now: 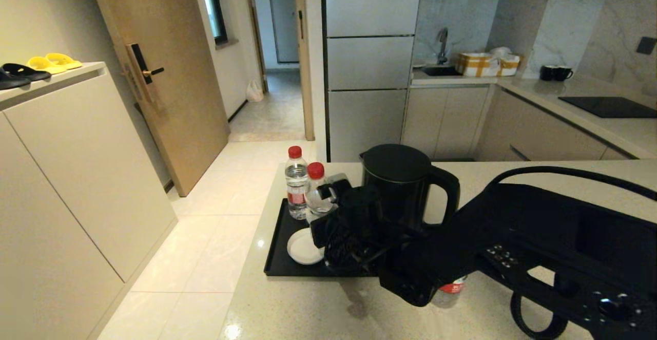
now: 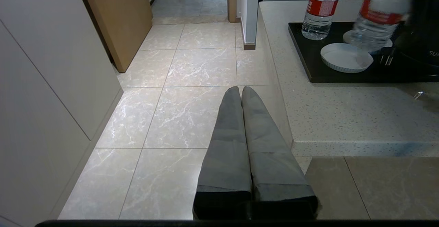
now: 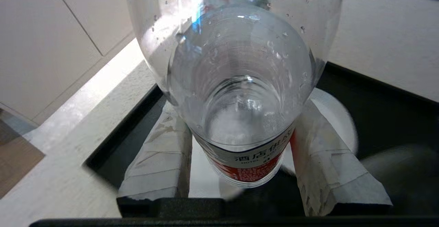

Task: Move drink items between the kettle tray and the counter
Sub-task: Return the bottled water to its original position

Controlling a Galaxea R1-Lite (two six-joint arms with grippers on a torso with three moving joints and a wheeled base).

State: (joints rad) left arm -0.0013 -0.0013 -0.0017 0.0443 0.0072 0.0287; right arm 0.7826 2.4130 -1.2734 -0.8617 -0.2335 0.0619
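Held bottle (image 3: 240, 93) sat between the right gripper (image 3: 240, 162) fingers (image 3: 161, 158), clamped at about the label band; in the left wrist view it (image 2: 380, 18) appeared tilted and clear of the tray floor, above the kettle tray (image 2: 343, 78) near a white dish (image 2: 346, 57); whether its base touched anything could not be told. Long axis ran roughly away from the wrist camera, cap end nearest, so the fingers closed across the body, not along it. Second bottle (image 1: 296, 183) stood upright on the tray's far left corner, just beside the held one (image 1: 317, 188); a third, red-labelled bottle (image 1: 450, 289) stood on the worktop (image 1: 308, 309) nearer the robot, mostly hidden under the right arm. Kettle (image 1: 405, 186) stood on the tray, just right of the held bottle.

Judgement: the move ahead turns on the free spot on the tray's left part, by the second bottle and the dish; the bottle would need to clear the rim, the dish and the kettle.

Left gripper (image 2: 241, 93) hung parked over the floor off the worktop's left edge, fingers pressed together, holding nothing; the right arm was the nearer one.
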